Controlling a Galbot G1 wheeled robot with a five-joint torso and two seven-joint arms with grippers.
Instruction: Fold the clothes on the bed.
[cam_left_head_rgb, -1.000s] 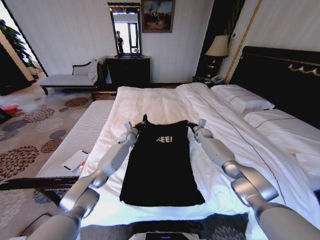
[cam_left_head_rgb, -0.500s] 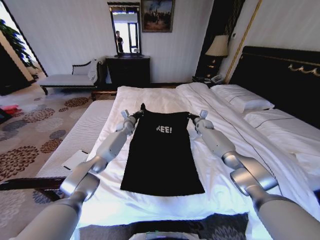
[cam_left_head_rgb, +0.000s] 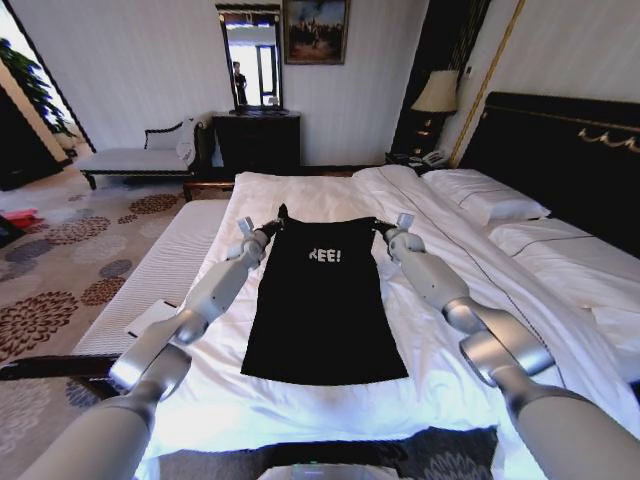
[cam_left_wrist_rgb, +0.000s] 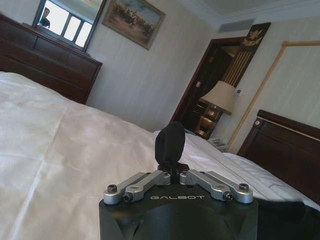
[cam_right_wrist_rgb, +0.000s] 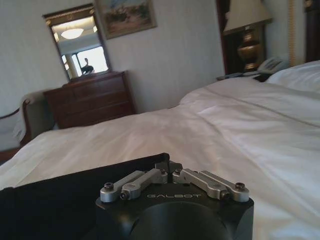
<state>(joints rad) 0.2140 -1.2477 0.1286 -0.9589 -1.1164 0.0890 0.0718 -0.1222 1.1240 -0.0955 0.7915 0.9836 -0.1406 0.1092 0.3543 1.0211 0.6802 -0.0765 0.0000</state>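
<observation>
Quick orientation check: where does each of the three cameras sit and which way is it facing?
Head view: high on the robot, looking down the bed; both arms reach to the T-shirt, left gripper and right gripper at its far corners.
Left wrist view: behind the left gripper, shut on bunched T-shirt fabric, facing the lamp.
Right wrist view: behind the right gripper, shut on the T-shirt edge, facing the dresser.
All share the dresser wall.

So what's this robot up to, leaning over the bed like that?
It is folding a black T-shirt spread over the white bed. Both arms are stretched out to the far end of the shirt: the left gripper pinches one top corner, with a tuft of black cloth between its fingers, and the right gripper pinches the other. The rest of the shirt slopes down from the raised grippers.
</observation>
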